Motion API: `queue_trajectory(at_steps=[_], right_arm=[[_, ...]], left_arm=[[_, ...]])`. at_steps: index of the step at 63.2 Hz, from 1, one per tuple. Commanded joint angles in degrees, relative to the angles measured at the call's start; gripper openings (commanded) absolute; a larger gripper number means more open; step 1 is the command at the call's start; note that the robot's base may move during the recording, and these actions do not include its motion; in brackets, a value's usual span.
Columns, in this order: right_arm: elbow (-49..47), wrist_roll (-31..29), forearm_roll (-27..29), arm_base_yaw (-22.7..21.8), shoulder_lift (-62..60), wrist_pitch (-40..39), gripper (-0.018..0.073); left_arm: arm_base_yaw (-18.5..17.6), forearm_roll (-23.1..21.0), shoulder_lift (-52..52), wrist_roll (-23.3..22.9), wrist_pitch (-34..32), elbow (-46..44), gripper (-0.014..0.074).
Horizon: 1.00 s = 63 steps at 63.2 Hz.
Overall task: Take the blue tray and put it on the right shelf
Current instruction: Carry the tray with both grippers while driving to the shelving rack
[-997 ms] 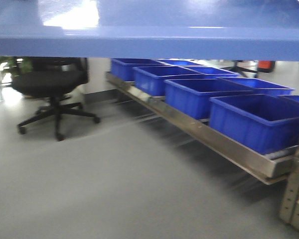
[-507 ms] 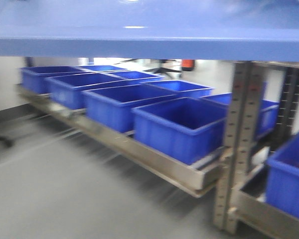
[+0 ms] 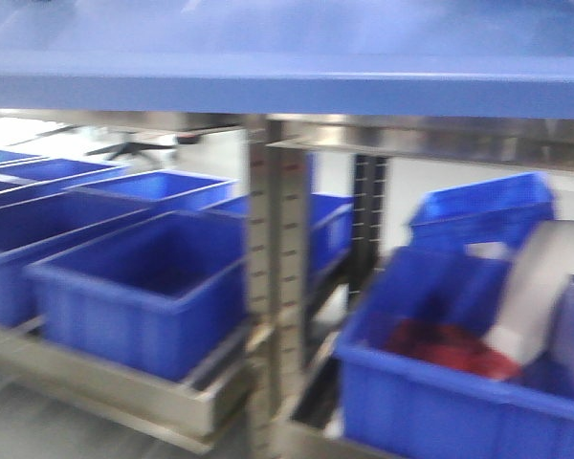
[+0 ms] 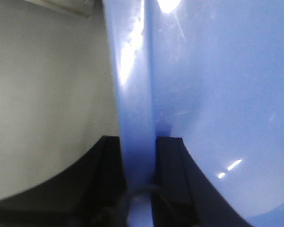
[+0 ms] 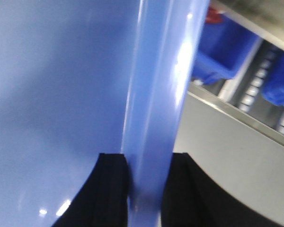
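The blue tray fills the top of the front view, held up off the floor. My left gripper is shut on the tray's left rim, one black finger on each side. My right gripper is shut on the tray's right rim in the same way. The tray's glossy inside fills the right of the left wrist view and the left of the right wrist view. The steel rack shelf with its perforated uprights stands straight ahead below the tray's edge.
Deep dark-blue bins sit in rows on the lower steel rail at left. Another bin at right holds a red thing and a grey-white roll. Grey floor lies under the tray.
The view has swung right along the rack: the chair and most of the floor are gone, the bins have slid left, and the uprights and right-hand bin have come close. Both grippers still hold the tray.
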Motion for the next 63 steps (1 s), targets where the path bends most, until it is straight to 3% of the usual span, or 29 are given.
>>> queue_trajectory(at_steps=[1,63], right_arm=[[-2.1,-2.4,-0.6,0.1,-1.5,-3.2,0.0057],[-2.1,-2.4,-0.6,0.1,-1.5,-3.2,0.0057]], left_arm=[[-0.6,-1.7,-1.7,1.7,4.4,-1.5,-0.0048],[-0.6,-1.9,-1.7,1.7,4.4,-1.5,-0.0048]])
